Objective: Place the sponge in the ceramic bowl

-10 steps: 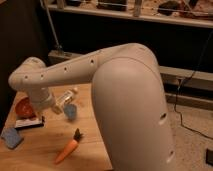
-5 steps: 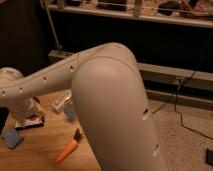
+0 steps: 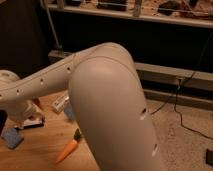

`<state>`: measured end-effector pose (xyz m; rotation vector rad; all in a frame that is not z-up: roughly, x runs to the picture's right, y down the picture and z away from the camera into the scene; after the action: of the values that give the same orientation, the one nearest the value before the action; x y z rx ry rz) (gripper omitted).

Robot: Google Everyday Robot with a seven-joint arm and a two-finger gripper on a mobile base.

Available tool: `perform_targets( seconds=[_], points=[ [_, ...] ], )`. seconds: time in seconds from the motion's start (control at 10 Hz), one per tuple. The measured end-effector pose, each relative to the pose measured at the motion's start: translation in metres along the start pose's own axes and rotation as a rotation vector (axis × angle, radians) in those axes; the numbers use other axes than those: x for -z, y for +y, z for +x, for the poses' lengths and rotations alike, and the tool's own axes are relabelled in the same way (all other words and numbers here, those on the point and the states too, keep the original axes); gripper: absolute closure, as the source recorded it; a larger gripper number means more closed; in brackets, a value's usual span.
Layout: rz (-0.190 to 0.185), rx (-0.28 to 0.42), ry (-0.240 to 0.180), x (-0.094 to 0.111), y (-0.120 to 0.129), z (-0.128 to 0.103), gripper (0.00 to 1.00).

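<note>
Well, gripper (image 3: 2,121): pale fingers at the left, high over the wooden table (image 3: 35,150), jaws spread, holding nothing.
Sponge (image 3: 11,137): flat on the table, just below and left of it.
Carrot (image 3: 66,150): farther right.

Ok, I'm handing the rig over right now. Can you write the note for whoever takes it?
The gripper is at the left of the view, its fingers in sight. It is open, nothing is seen in it, and it hangs high above and a little right of the sponge.
The sponge lies flat on the wooden table at lower left, not gripped.
The ceramic bowl is farther back, behind the forearm; only a reddish sliver shows.
Done: nothing placed yet.
Left: grasp the sponge, lift it, carry it to the ceramic bowl and release.
</note>
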<state>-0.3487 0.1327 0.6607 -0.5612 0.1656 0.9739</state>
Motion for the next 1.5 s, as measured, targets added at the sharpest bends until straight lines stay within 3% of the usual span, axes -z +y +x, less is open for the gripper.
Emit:
perform_targets(
  seconds=[0.1, 0.2, 0.4, 0.6, 1.0, 1.5],
  points=[
    [0.001, -0.023, -0.019, -0.001, -0.003, 0.000, 0.35],
    [-0.018, -0.043, -0.065, -0.002, 0.004, -0.004, 0.35],
    [-0.073, -0.046, -0.143, -0.005, 0.029, -0.017, 0.35],
    [-0.115, -0.032, -0.180, -0.013, 0.049, -0.022, 0.35],
    [-0.154, 0.054, -0.161, -0.040, 0.083, -0.025, 0.35],
    [-0.127, 0.187, -0.102, -0.071, 0.121, -0.035, 0.35]
  ],
)
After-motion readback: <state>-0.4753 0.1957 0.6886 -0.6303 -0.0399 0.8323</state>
